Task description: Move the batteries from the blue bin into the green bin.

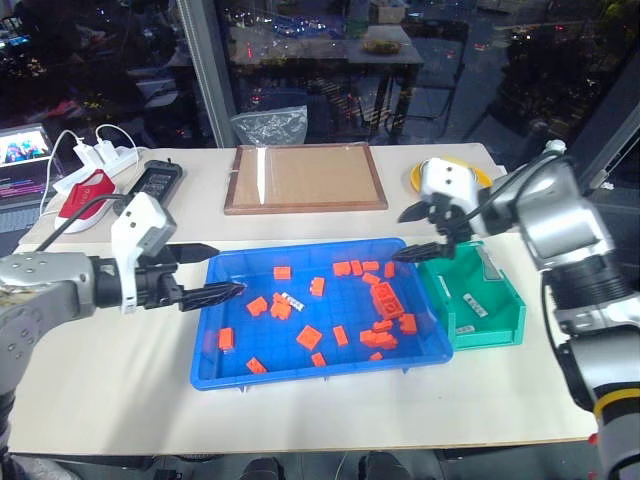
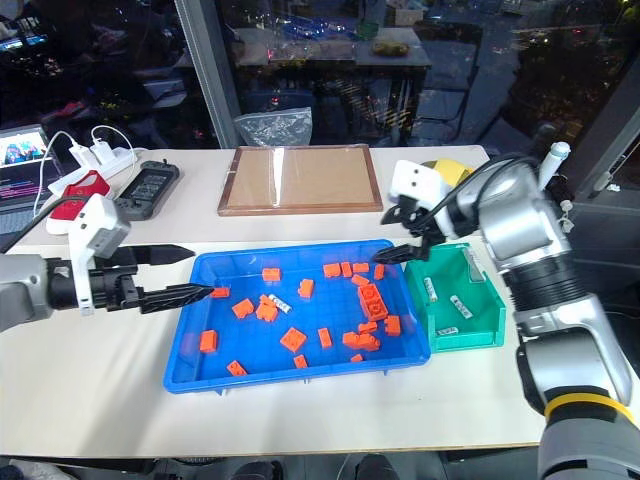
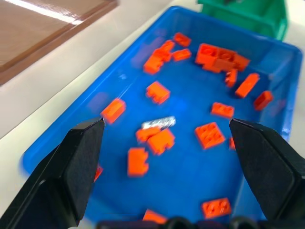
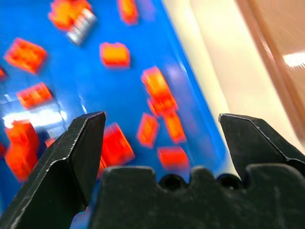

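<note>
The small, slim whitish-silver battery (image 1: 293, 299) among orange blocks looked light, rigid, slippery; best pinched mid-barrel. Both grippers stood released, empty.

no text seems legible on anything here.

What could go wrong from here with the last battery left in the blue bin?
1. The battery lies touching orange blocks in the blue bin; a grab could catch a block too.
2. Both open tools, left tool and right tool, hover at the bin's opposite ends; reaching together they might collide.
</note>
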`<state>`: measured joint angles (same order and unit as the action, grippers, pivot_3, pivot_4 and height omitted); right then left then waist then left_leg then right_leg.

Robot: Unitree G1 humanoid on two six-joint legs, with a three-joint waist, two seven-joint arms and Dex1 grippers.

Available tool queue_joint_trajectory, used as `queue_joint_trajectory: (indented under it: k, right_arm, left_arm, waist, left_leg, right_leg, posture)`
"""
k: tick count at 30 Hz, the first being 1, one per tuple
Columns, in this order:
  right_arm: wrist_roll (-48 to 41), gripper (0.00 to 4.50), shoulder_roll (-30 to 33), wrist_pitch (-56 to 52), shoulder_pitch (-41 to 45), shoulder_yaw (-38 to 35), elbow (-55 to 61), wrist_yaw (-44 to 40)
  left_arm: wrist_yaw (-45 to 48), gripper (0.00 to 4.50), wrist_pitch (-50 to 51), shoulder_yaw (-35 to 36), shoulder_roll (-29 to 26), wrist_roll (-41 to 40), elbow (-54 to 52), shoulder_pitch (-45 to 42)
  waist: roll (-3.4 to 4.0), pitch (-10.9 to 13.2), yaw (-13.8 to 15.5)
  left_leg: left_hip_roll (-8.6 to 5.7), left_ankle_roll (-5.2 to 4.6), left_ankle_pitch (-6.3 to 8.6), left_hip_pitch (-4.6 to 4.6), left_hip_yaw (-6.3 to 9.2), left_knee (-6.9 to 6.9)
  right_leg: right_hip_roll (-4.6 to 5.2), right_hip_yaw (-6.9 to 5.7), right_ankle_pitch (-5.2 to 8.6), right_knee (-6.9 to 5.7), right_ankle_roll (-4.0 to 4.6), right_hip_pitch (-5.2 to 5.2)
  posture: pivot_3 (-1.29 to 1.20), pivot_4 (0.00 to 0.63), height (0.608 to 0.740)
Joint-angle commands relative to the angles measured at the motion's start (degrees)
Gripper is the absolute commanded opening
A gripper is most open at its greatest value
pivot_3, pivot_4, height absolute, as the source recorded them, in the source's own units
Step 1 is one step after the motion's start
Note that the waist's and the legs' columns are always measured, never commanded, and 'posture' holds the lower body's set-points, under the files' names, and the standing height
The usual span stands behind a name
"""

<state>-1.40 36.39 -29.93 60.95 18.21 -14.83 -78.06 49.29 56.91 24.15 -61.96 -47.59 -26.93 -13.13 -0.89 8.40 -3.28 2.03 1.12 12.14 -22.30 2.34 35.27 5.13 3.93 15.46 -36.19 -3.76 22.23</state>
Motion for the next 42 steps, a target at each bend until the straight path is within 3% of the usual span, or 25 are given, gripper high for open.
queue_joint_trajectory:
  k: [1, 11, 29, 40, 42]
  right_arm:
    - [-1.93, 4.43, -4.88, 1.25, 1.25, 2.27, 3.60, -0.82]
    - [-0.75, 4.43, -16.62, 3.10, 0.83, 7.32, -1.73, 2.53]
    - [3.45, 4.43, -23.69, 2.47, 1.09, 11.91, -6.97, 7.23]
    - [8.80, 4.43, -28.61, 7.30, 4.87, 11.32, -27.25, 16.93]
    - [9.83, 3.92, -29.28, 8.40, 4.94, 12.14, -29.52, 16.94]
  left_arm:
    - [0.93, 4.50, 0.66, 9.86, 0.02, -1.62, -4.16, 4.88]
    - [2.92, 4.50, -0.95, 19.79, 1.26, -6.89, -8.89, 10.85]
    - [4.20, 4.50, -3.03, 16.41, -2.24, -5.78, -4.82, 9.77]
    - [6.17, 4.50, -3.49, 14.23, -4.11, -1.98, -4.00, 12.35]
    - [6.65, 4.50, -3.79, 13.79, -4.52, -1.38, -4.13, 12.67]
  waist:
    - [0.00, 0.00, -0.16]
    - [-0.02, -0.01, 0.57]
    - [-0.02, -0.01, 0.31]
    - [-0.03, -0.01, -0.62]
    - [-0.03, -0.01, -0.73]
  left_leg:
    - [0.04, 0.00, 0.00, 0.02, 0.00, 0.00]
    - [0.04, 0.01, 0.00, 0.03, 0.00, -0.03]
    - [0.04, 0.03, 0.01, 0.08, 0.01, -0.07]
    - [0.04, 0.05, 0.00, 0.09, 0.02, -0.21]
    - [0.04, 0.05, 0.00, 0.10, 0.03, -0.22]
  right_leg:
    - [-0.03, 0.00, 0.00, -0.03, 0.00, 0.01]
    - [0.00, -0.05, -0.02, 0.00, 0.04, 0.01]
    - [-0.03, -0.06, -0.03, -0.03, 0.06, 0.04]
    - [-0.04, -0.06, -0.04, -0.02, 0.07, 0.07]
    - [-0.04, -0.06, -0.04, -0.03, 0.07, 0.07]
  posture:
    - [0.00, 0.150, 0.736]
    - [0.00, 0.150, 0.736]
    - [0.00, 0.150, 0.736]
    - [0.00, 0.150, 0.736]
    - [0.00, 0.150, 0.736]
